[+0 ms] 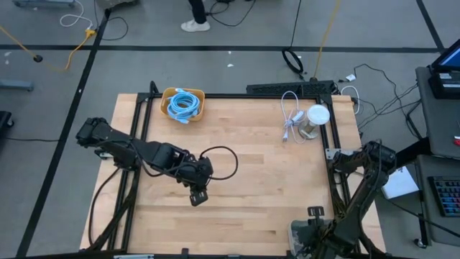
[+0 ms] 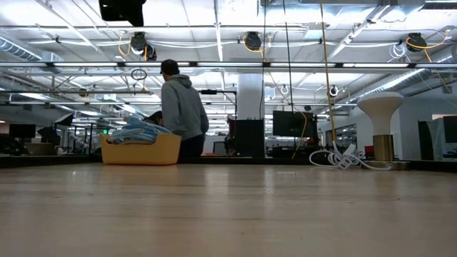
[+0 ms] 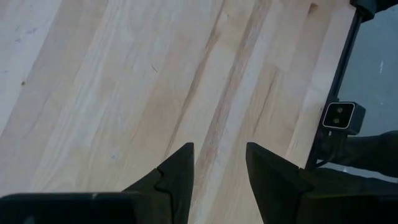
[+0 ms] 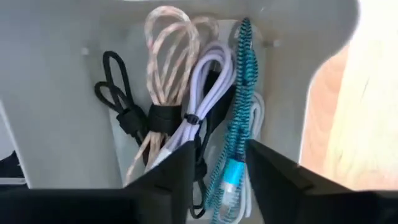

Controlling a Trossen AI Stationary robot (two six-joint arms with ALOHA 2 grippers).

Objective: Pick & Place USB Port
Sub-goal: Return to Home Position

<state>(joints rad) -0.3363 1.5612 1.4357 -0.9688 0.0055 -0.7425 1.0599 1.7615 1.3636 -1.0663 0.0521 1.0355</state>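
Note:
Several bundled USB cables lie in a grey bin [image 4: 56, 112] at the table's near right corner [image 1: 298, 236]: a black one [image 4: 118, 93], a pink braided one [image 4: 165, 56], a lavender one [image 4: 208, 93] and a teal braided one [image 4: 239, 112]. My right gripper [image 4: 217, 168] points down into the bin, open, with the teal cable between its fingers. My left gripper [image 1: 198, 196] hangs open over bare wood left of the table's middle, nothing between its fingers [image 3: 219, 168]. My right gripper stands with a finger on either side of the teal cable's lower end [image 4: 231, 177], coming from above. Whether the fingers touch that cable or the lavender one beside it, I cannot tell.
A yellow basket [image 1: 183, 104] of blue cables stands at the far left. A loose white cable [image 1: 291, 119] and a white stand [image 1: 316, 119] are at the far right. A black cable [image 1: 226, 162] loops out from my left arm. A person [image 2: 182, 107] stands beyond the table.

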